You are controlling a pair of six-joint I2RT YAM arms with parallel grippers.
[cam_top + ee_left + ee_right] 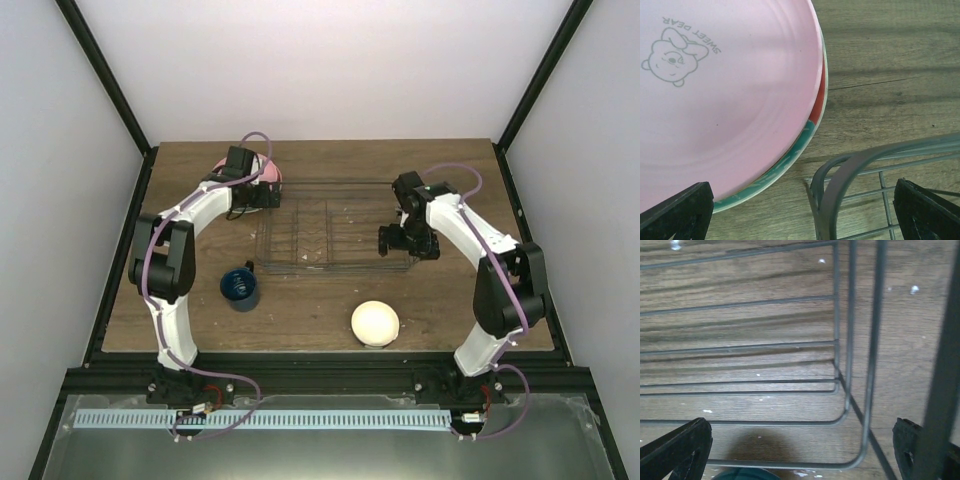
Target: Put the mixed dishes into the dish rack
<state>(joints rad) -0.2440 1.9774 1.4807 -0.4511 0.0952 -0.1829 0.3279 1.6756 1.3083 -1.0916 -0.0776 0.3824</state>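
Here the pink plate lies near the dish rack corner.

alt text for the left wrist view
A pink plate printed with a bear and SWEET DEAR tops a stack, a teal-and-red plate edge showing beneath. Lower right, a dish rack corner on the wooden table; the jaws of the left gripper stand open.

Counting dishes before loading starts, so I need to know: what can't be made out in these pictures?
- Top view: the left arm covers the plate stack; only a pink sliver shows.
- Left wrist view: the pink plate hides the lower plates except their rims, so their number and patterns are unclear.
- Right wrist view: a teal shape is cut off by the bottom edge; unidentifiable.
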